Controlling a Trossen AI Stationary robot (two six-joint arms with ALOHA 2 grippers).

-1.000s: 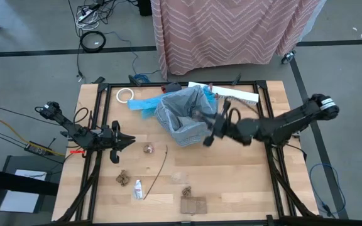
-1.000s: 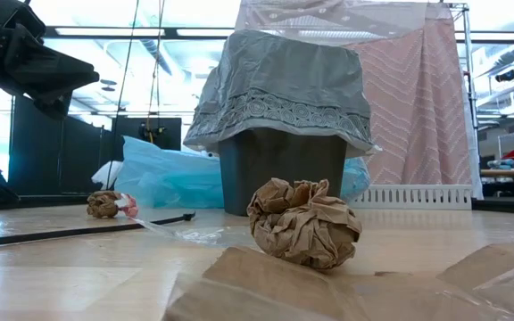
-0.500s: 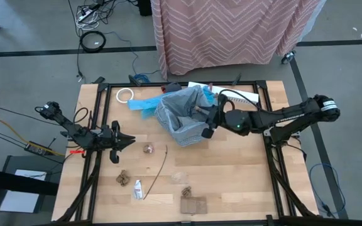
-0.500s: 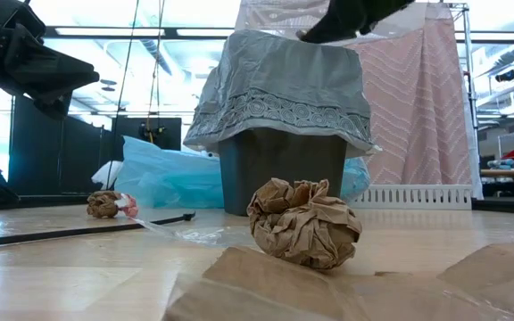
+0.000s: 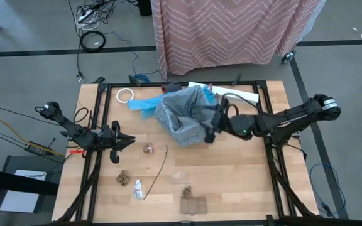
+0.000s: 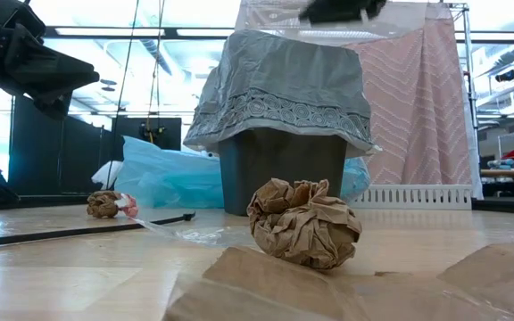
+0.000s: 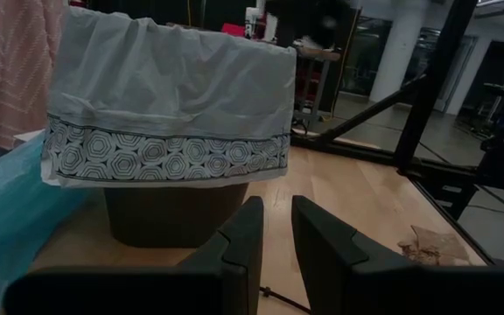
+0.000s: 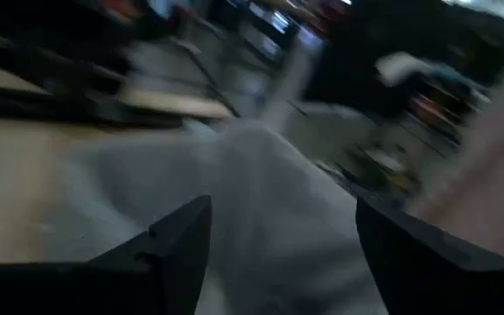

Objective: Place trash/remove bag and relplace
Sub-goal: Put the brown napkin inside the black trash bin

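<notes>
Now | right claw [image 5: 207, 133] spread, empty, over bin rim | bag [image 5: 182, 108] lines bin, trash [image 5: 148, 149] on counter [image 5: 231, 176] | left claw [image 5: 128, 141] narrowly parted, idle | risk: snagging liner, tipping bin

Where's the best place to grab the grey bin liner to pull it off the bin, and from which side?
Probably the patterned hem of the grey bin liner, where it hangs folded over the bin rim. Come in from the side and pinch that loose skirt; the draped top offers no free edge.
</notes>
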